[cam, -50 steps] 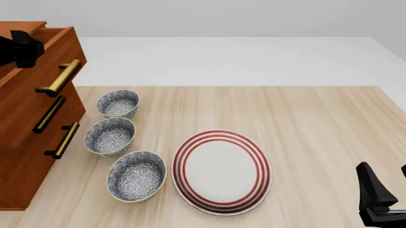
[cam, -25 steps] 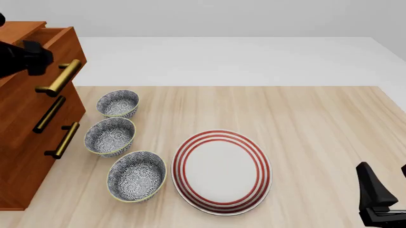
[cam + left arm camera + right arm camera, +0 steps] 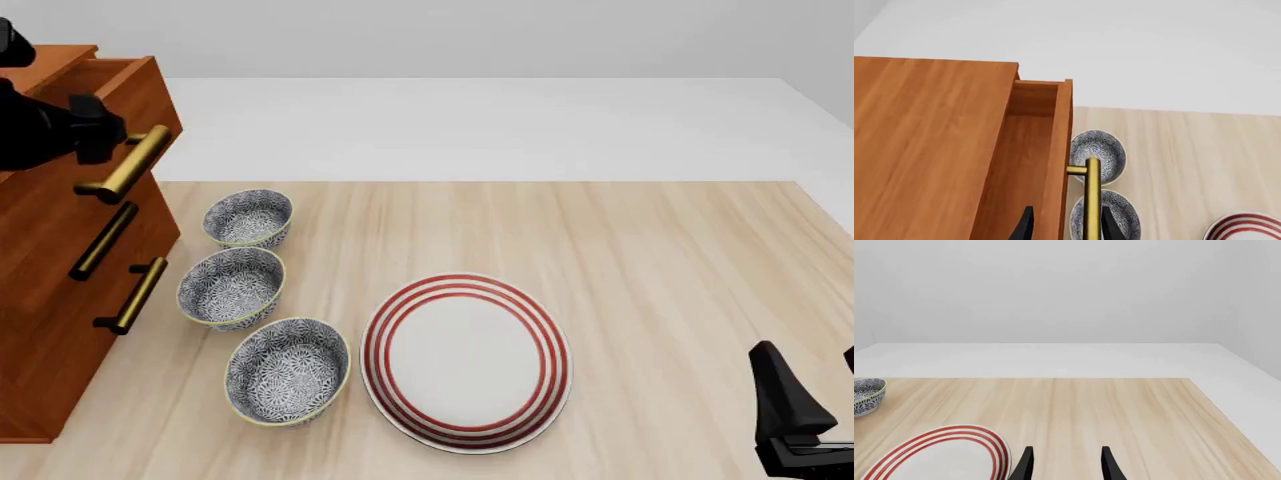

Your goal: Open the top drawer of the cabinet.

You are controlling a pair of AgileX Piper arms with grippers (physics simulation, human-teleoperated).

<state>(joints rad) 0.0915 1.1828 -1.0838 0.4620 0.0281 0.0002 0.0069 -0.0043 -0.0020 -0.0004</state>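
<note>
Left black gripper (image 3: 1062, 227), fingers parted and unclamped, straddled the reddish-brown wooden top drawer's (image 3: 83, 150) brass bar handle (image 3: 1091, 200) at upper left of the front view, bar running along the drawer front.

no readable text or labels.

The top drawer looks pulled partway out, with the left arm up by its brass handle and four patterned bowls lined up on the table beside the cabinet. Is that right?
Not quite: there are three patterned bowls, not four, as the front view shows. The rest holds: the top drawer is pulled partway out of the cabinet, and the left gripper is up by its brass handle.
</note>
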